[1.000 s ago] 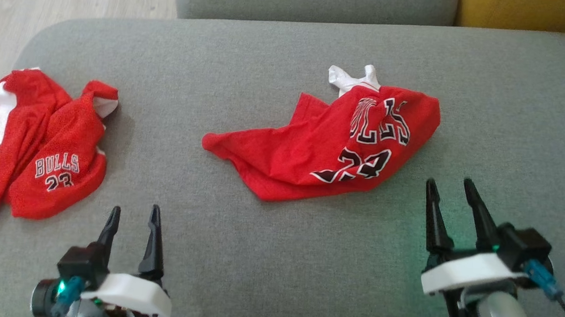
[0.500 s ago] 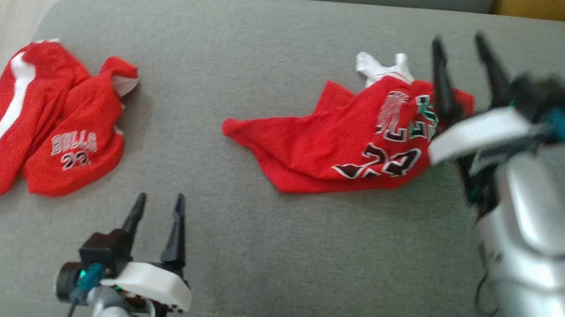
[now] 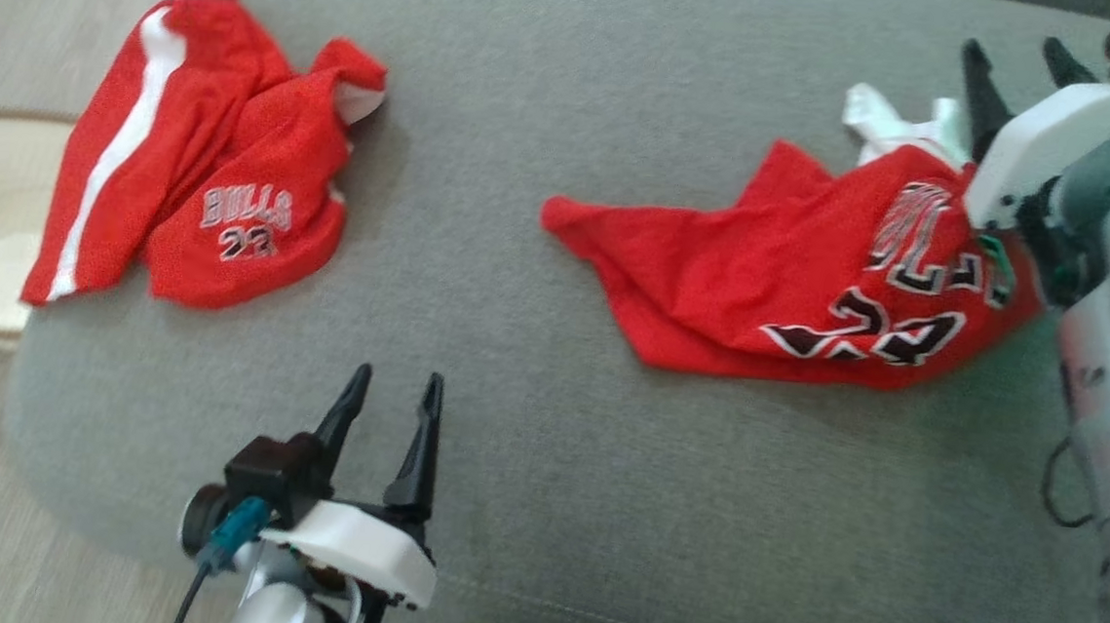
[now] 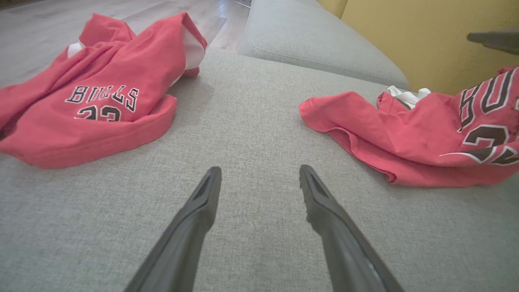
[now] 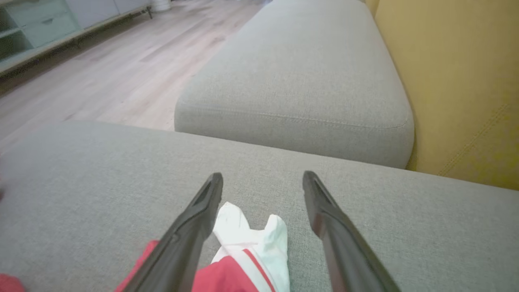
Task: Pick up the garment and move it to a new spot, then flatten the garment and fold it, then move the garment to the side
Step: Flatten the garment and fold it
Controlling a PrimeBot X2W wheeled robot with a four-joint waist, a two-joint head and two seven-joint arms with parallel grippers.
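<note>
red bulls jersey (image 3: 715, 264) crumpled on grey sofa cushion (image 3: 547, 428), robot's right. right gripper (image 3: 1013, 45) above its white end, jaws wide, empty (likely lining up pick). left gripper (image 3: 398, 376) clear of cloth, jaws wide, empty.

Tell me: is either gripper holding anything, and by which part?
Nothing is held. Right gripper open over the jersey, at its white straps; left gripper open over cushion.

jersey (image 3: 792, 269) right edge: behind right gripper (image 3: 1011, 45) | shorts (image 4: 81, 113): cut off left, left wrist view
</note>
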